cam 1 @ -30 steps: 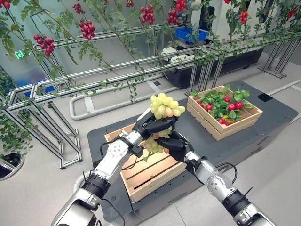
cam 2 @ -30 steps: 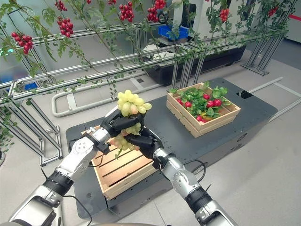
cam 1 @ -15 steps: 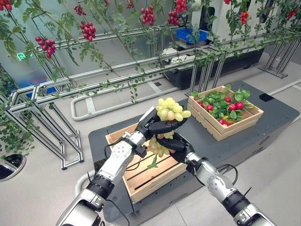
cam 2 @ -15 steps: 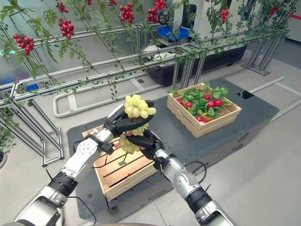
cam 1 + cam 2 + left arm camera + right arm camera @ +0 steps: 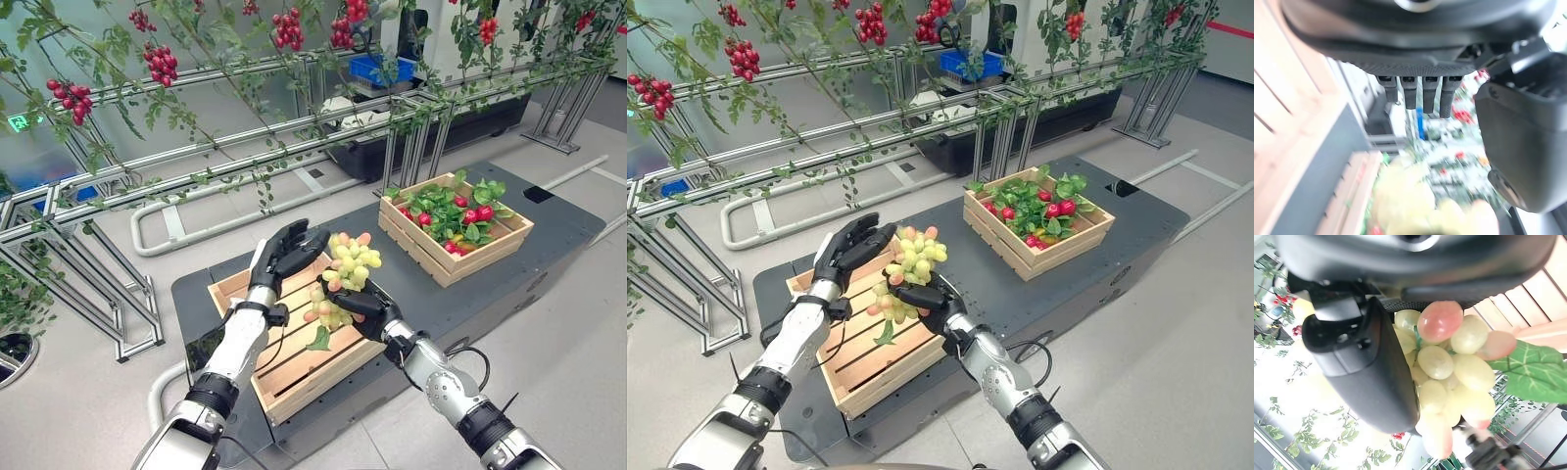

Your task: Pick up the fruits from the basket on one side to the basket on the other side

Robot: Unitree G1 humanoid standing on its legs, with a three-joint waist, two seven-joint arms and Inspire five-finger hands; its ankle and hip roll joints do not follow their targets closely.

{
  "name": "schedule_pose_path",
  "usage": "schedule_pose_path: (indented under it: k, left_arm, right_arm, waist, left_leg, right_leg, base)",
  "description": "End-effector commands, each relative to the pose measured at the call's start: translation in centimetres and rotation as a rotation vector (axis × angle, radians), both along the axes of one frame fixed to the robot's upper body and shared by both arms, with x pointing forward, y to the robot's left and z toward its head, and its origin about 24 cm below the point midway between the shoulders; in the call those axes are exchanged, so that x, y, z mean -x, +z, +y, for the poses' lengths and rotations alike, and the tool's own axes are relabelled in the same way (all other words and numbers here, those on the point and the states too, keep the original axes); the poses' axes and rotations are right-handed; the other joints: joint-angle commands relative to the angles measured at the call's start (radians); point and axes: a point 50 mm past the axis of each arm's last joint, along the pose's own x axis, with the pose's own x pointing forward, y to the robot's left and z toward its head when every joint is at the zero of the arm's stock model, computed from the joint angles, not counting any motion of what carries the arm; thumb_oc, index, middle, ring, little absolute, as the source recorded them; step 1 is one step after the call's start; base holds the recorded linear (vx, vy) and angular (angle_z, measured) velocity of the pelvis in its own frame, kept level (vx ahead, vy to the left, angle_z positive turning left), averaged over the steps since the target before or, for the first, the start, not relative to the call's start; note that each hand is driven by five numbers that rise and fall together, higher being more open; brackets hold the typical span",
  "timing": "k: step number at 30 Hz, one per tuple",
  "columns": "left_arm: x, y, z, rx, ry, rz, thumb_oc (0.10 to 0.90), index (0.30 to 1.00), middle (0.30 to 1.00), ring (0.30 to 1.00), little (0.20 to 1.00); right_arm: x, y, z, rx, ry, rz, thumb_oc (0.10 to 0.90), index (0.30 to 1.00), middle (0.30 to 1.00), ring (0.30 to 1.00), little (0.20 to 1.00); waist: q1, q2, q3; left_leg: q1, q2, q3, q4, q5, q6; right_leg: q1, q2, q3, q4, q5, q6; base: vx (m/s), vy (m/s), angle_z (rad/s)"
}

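Since the earlier frame the left robot hand (image 5: 287, 252) has let go and spread wide; the grape bunch (image 5: 345, 277) now sits in the right robot hand (image 5: 367, 311) alone.

Left eye: bunch hangs upright above the near crate (image 5: 294, 367); far crate (image 5: 458, 257) of red fruit lies right and beyond, on the dark worktop (image 5: 509, 294), open path between.

Right wrist: thumb (image 5: 1369, 367) curled round the grapes.

Left wrist: fingers (image 5: 1415, 93) straight, holding nothing.

Near crate (image 5: 294, 377) and far crate (image 5: 460, 269): pale unfinished wooden slats; platform (image 5: 549, 235) dark matt metal; grape bunch (image 5: 348, 269) smooth, waxy-glossy; trellis rails (image 5: 196, 162) brushed silvery metal; hands' (image 5: 284, 253) casing matt black.
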Motion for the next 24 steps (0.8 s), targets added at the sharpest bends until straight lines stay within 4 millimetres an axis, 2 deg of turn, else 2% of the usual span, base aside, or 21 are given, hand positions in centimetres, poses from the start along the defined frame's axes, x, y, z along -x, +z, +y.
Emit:
schedule_pose_path:
  k: [1,9,13,16,19,21,22,24]
  left_arm:
    - [-2.5,3.8,1.4,-0.068,0.057,-0.165,0.800,0.900,0.900,0.900,0.900]
    - [-1.7,2.7,2.7,-0.240,0.063,-0.152,0.800,0.900,0.900,0.900,0.900]
    - [-1.3,3.1,2.9,-0.224,0.048,-0.203,0.800,0.900,0.900,0.900,0.900]
    - [-0.2,3.8,2.5,-0.124,0.019,-0.280,0.800,0.900,0.900,0.900,0.900]
    - [0.5,3.6,2.2,-0.053,0.008,-0.290,0.800,0.900,0.900,0.900,0.900]
    - [2.1,2.7,1.2,0.036,-0.025,-0.280,0.800,0.900,0.900,0.900,0.900]
    - [2.1,2.7,1.2,0.036,-0.025,-0.279,0.800,0.900,0.900,0.900,0.900]
    - [4.1,1.2,1.3,0.183,0.019,-0.244,0.800,0.900,0.900,0.900,0.900]
  right_arm:
    - [-1.9,7.1,1.5,-0.302,-0.017,-0.321,0.400,0.300,0.300,0.300,0.300]
    - [-1.5,6.7,-0.5,-0.292,-0.065,-0.329,0.400,0.300,0.300,0.300,0.300]
    - [-1.3,6.1,-1.8,-0.284,-0.110,-0.325,0.400,0.300,0.300,0.300,0.300]
    - [-0.5,5.2,-3.8,-0.268,-0.188,-0.317,0.400,0.300,0.300,0.300,0.300]
    - [0.0,4.6,-4.7,-0.261,-0.229,-0.312,0.400,0.300,0.300,0.300,0.300]
    - [0.8,3.8,-5.9,-0.242,-0.297,-0.298,0.400,0.300,0.300,0.300,0.300]
    - [0.8,3.8,-5.9,-0.242,-0.297,-0.298,0.400,0.300,0.300,0.300,0.300]
    - [1.9,2.5,-6.9,-0.205,-0.370,-0.262,0.400,0.300,0.300,0.300,0.300]
  waist:
    - [-0.022,-0.018,-0.039]
    - [-0.048,-0.010,-0.031]
    - [-0.054,-0.010,-0.028]
    - [-0.058,-0.012,-0.022]
    - [-0.057,-0.014,-0.018]
    - [-0.055,-0.019,-0.006]
    - [-0.055,-0.019,-0.007]
    - [-0.049,-0.028,0.006]
  left_leg:
    - [-0.008,0.002,0.012,0.002,-0.062,0.007]
    - [-0.002,0.010,0.043,0.002,-0.063,0.004]
    - [0.000,0.012,0.051,0.002,-0.066,0.004]
    - [-0.003,0.015,0.057,0.002,-0.068,0.005]
    - [-0.006,0.015,0.058,0.002,-0.068,0.005]
    - [-0.010,0.016,0.057,0.002,-0.070,0.007]
    - [-0.011,0.016,0.057,0.002,-0.070,0.007]
    - [-0.015,0.020,0.058,0.002,-0.074,0.010]
  right_leg:
    - [0.023,-0.005,-0.002,0.002,-0.060,-0.037]
    - [0.013,-0.002,0.019,0.002,-0.055,-0.033]
    - [0.010,-0.002,0.024,0.002,-0.054,-0.031]
    - [0.002,0.001,0.031,0.002,-0.052,-0.031]
    - [-0.003,0.003,0.034,0.002,-0.050,-0.032]
    - [-0.011,0.006,0.036,0.002,-0.048,-0.034]
    - [-0.011,0.006,0.037,0.002,-0.048,-0.034]
    - [-0.019,0.012,0.037,0.002,-0.049,-0.038]
  base:
    - [0.00,0.000,0.00]
    - [0.00,0.000,-0.08]
    - [0.00,-0.006,-0.04]
    - [-0.02,-0.039,-0.13]
    - [-0.02,-0.062,-0.04]
    - [-0.04,-0.103,-0.08]
    - [-0.06,-0.136,-0.11]
    - [-0.07,-0.201,-0.07]
